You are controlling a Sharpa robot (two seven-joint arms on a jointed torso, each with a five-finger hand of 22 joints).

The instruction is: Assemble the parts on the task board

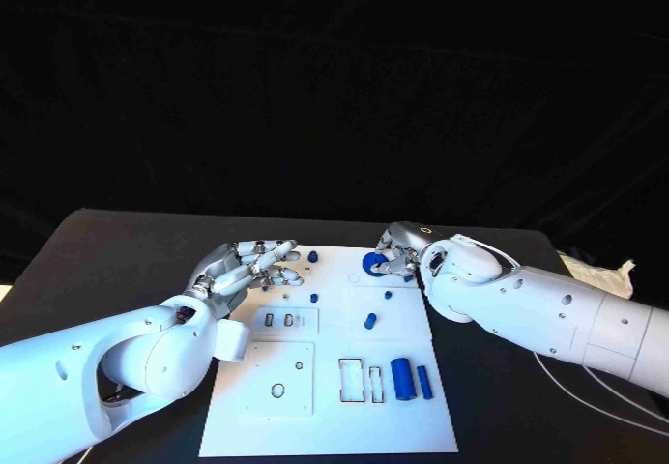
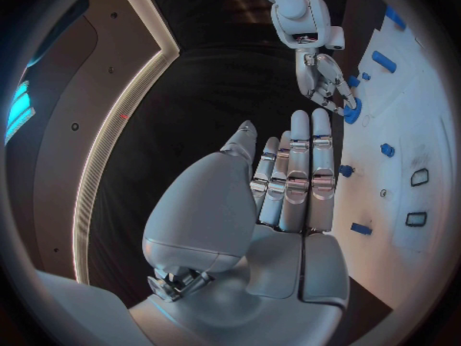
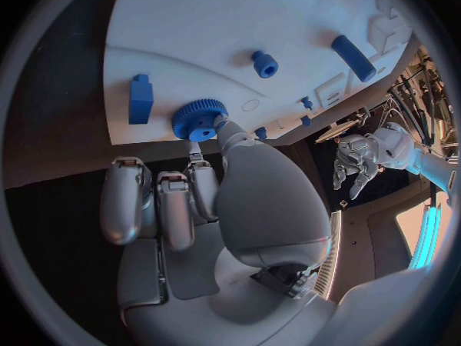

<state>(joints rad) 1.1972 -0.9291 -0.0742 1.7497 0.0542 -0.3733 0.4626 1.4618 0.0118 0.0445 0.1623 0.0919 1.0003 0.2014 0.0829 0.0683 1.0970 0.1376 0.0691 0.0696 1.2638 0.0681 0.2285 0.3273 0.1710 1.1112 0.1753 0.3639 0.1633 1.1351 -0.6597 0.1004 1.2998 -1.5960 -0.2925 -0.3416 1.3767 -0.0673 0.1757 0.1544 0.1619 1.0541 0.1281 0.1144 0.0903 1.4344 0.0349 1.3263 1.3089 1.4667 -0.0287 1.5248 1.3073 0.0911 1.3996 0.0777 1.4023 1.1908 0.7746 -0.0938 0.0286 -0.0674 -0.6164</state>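
The left hand [image 1: 248, 269] hovers over the far left part of the white rectangular task board [image 1: 329, 425], its fingers extended and slightly apart, holding nothing; the left wrist view shows the palm bare and the fingers [image 2: 298, 173] straight and close together, touching no part. Just past its fingertips in the head view several small blue pegs [image 1: 312, 257] stand or lie on the board's far edge, none in contact with this hand. Further right, near the board's far right corner, is the round blue toothed gear [image 1: 375, 262]; the right hand [image 1: 401, 253] is closed around it, and in the right wrist view the gear [image 3: 200, 120] lies directly ahead of the fingertips, pinched between the thumb and a finger while the remaining fingers are curled in beside it. The gear appears to be tipped up on edge in the right hand with its bore pointing sideways, though whether it is seated on a post cannot be told. The right hand is plainly the nearer one to the gear; the left is well apart from it. A small blue rectangular block [image 3: 141, 98] lies just beside the gear on the board. In judgement, the coming move turns on the gear's bore being brought upright over its mount.
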